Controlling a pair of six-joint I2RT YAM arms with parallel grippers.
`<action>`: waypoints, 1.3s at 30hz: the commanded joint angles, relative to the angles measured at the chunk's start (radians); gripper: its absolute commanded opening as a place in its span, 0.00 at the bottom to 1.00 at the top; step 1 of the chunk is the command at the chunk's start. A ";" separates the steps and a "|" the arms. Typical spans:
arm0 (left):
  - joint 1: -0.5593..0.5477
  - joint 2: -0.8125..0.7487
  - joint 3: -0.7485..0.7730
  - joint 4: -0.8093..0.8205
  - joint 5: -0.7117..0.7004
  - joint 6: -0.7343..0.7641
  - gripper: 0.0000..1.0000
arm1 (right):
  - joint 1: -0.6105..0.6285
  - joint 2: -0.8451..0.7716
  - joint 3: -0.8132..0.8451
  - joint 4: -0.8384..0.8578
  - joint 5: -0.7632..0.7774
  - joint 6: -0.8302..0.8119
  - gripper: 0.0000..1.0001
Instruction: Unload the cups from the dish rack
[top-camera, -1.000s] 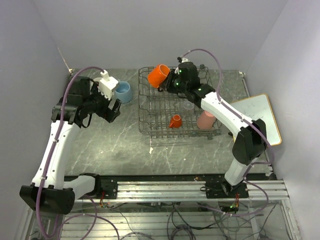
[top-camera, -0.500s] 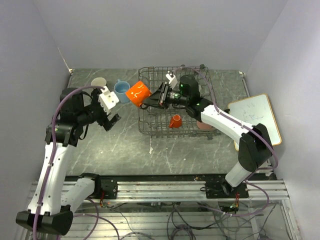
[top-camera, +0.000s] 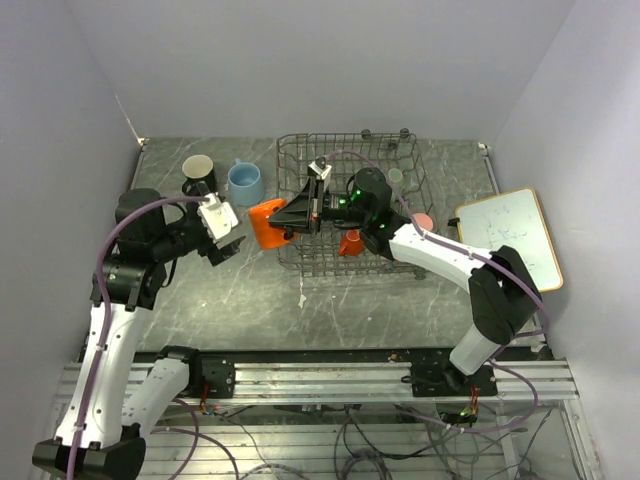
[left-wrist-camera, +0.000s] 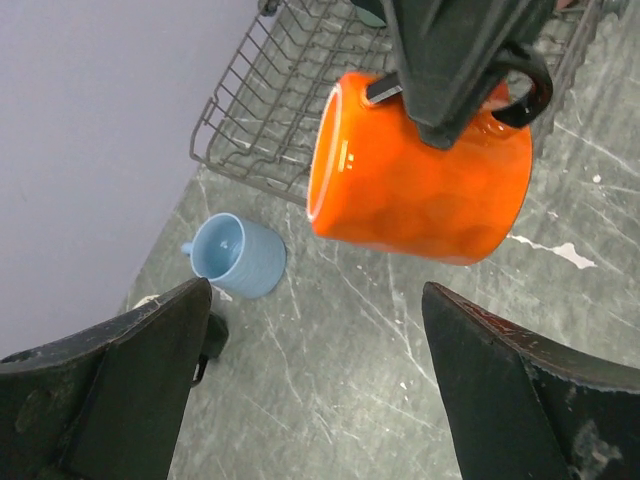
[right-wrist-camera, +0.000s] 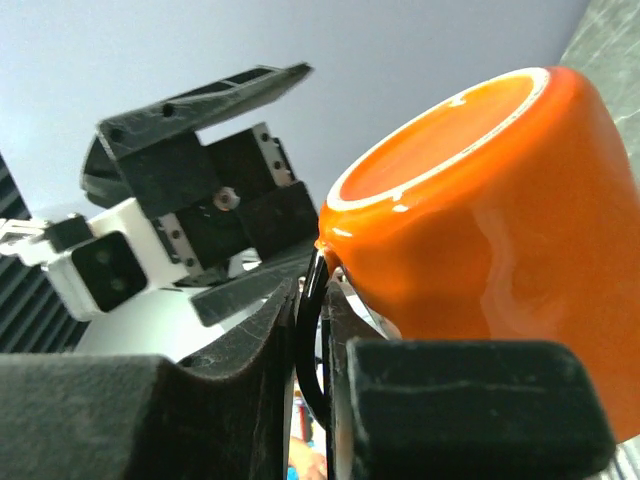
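Note:
My right gripper is shut on the black handle of the orange mug, which hangs on its side just left of the dish rack. In the left wrist view the orange mug floats above the table, its base turned left. My left gripper is open, close to the mug on its left, with nothing between its fingers. The light blue mug and the black mug stand on the table at the back left. A tiny orange cup and a pink tumbler are in the rack.
A white board with a wooden frame lies at the right edge of the table. Purple walls close in the back and both sides. The rack's left wall is right behind the hanging mug.
The right arm has carried the orange mug from above the rack's back up and to the left, past the rack's left edge. The left arm has turned and now faces the mug.

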 joint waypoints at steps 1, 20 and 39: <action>0.003 -0.066 -0.091 0.047 0.035 0.017 0.97 | 0.012 -0.023 0.025 0.109 0.034 0.060 0.00; 0.003 -0.389 -0.508 0.660 -0.175 -0.170 0.94 | 0.129 0.043 0.174 0.140 0.501 0.291 0.00; 0.002 -0.374 -0.559 0.828 -0.260 -0.136 0.82 | 0.264 0.113 0.225 0.265 0.589 0.397 0.00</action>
